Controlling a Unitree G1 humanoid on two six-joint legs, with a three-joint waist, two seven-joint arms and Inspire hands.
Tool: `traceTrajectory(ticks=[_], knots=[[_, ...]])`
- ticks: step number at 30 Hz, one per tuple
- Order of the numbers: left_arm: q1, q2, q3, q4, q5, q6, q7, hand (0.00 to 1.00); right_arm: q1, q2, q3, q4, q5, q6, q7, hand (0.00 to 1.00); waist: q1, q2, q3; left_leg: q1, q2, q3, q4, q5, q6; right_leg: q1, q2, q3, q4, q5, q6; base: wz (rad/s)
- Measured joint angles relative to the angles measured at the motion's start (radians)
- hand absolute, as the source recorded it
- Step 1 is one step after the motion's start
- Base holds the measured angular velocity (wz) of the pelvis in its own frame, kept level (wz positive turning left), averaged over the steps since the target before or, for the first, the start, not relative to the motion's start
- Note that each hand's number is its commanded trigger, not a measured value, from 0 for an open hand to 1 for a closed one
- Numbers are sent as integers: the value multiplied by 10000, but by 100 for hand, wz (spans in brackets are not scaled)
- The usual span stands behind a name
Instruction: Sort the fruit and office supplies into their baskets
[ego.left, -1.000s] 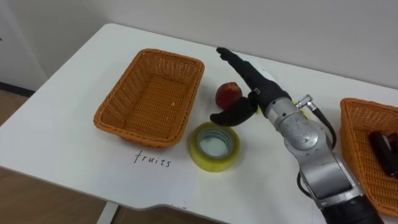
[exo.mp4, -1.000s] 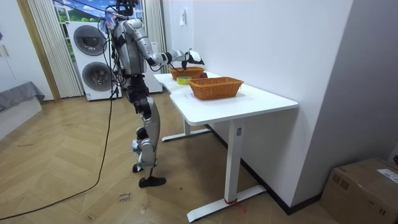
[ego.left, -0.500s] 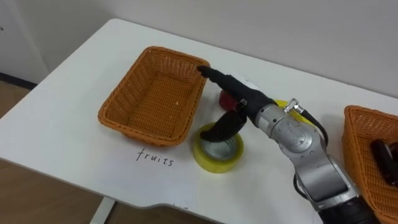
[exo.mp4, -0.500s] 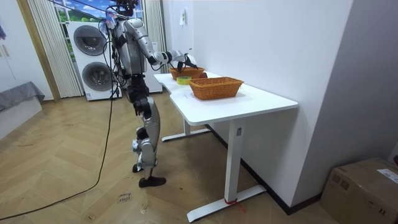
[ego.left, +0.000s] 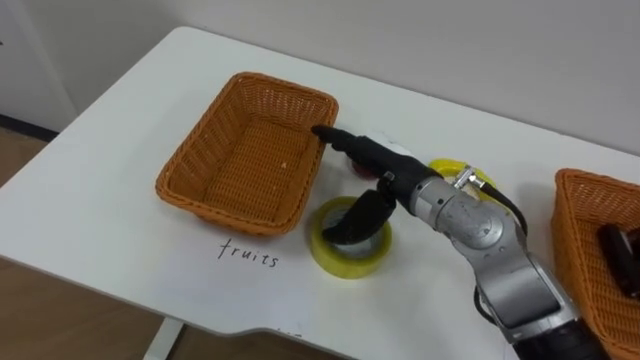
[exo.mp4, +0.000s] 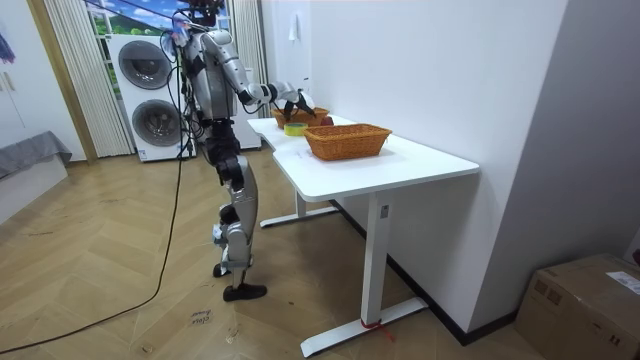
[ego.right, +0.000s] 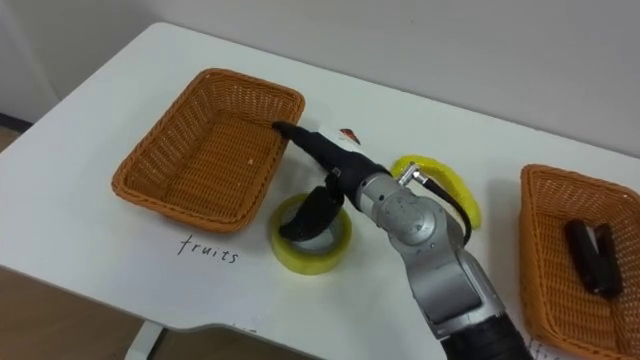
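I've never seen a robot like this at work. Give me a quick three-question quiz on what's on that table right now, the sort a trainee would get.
1. True or false: the basket beside the handwritten word "fruits" already holds fruit.
2. The thumb of the right hand points down at: A) a yellow tape roll; B) a mug; C) a book.
3. Fill in: the dark item lies in the other basket, on the robot's ___ side.

Key: 1 false, it is empty; 2 A; 3 right.
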Motion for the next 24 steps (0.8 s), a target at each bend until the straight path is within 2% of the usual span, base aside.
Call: traceTrajectory(ticks=[24], knots=[[2, 18, 240, -27, 18, 7, -252, 0, 160, -442, -333, -15, -622, 7, 194, 0, -66, -69, -34, -12, -8, -69, 15, 1, 0, 17, -7, 1, 5, 0, 0, 0]])
